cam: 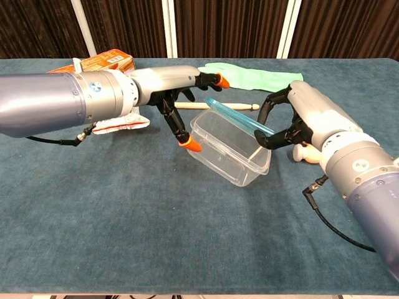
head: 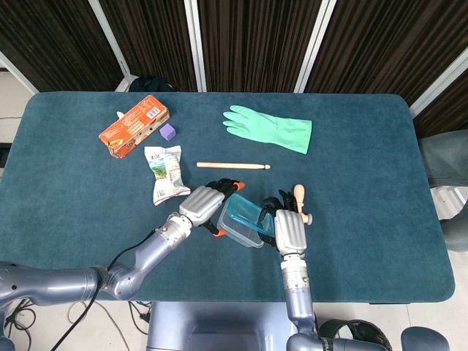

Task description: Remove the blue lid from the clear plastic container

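Note:
The clear plastic container (cam: 227, 154) is on the table, turned at an angle. The blue lid (cam: 240, 117) slants above it: the left end stands off the rim, the right end meets it. My left hand (cam: 177, 93) is spread open at the container's left end, an orange fingertip against the wall and another above the lid. My right hand (cam: 293, 118) pinches the right end where lid and rim meet. From the head view, the lid (head: 241, 211) and container (head: 238, 232) lie between the left hand (head: 199, 204) and right hand (head: 287, 228).
A wooden stick (head: 232, 166) lies just beyond the hands, with a green glove (head: 270, 130) further back. A wooden knob (head: 300, 203) rests beside the right hand. A snack packet (head: 165, 173), an orange box (head: 134, 126) and a purple cube (head: 168, 132) sit at the left.

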`<move>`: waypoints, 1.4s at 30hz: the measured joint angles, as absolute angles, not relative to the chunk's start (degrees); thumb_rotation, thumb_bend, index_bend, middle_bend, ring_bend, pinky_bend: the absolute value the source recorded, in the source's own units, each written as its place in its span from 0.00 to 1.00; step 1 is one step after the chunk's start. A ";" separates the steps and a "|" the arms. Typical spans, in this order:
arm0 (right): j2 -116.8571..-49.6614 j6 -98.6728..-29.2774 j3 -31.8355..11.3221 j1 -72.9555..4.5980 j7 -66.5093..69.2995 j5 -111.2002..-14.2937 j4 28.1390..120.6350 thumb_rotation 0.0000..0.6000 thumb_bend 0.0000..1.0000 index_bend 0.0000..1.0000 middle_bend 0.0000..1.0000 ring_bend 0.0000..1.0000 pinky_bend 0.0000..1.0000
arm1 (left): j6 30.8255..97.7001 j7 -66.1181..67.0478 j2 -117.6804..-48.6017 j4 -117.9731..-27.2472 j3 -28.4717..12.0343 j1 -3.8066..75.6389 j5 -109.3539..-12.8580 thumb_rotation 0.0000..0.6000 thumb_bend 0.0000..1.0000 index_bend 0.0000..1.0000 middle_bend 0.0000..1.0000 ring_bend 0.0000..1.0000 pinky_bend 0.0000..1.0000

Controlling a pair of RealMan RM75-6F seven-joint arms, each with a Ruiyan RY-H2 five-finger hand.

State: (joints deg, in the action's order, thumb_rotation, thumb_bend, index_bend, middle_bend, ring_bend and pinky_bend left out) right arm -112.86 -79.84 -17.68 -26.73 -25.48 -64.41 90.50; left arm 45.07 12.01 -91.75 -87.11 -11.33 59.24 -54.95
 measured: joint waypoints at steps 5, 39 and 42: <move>-112.59 -79.98 -17.51 -26.83 -25.62 -65.06 90.81 1.00 0.61 0.72 0.32 0.10 0.00 | 45.18 11.53 -90.95 -87.81 -11.77 59.00 -55.12 1.00 0.06 0.00 0.03 0.00 0.14; -112.66 -80.42 -16.88 -26.59 -25.70 -65.98 90.71 1.00 0.61 0.73 0.32 0.10 0.00 | 47.14 12.45 -91.55 -89.35 -13.38 58.39 -54.75 1.00 0.00 0.00 0.00 0.00 0.08; -112.73 -80.51 -16.97 -26.66 -25.77 -66.14 90.93 1.00 0.61 0.73 0.32 0.10 0.00 | 46.99 11.76 -90.61 -89.95 -13.53 58.17 -55.28 1.00 0.00 0.00 0.00 0.00 0.08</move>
State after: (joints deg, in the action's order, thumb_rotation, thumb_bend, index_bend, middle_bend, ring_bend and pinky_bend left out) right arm -112.73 -80.51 -16.97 -26.66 -25.77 -66.14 90.93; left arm 46.99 11.76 -90.61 -89.95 -13.53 58.17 -55.28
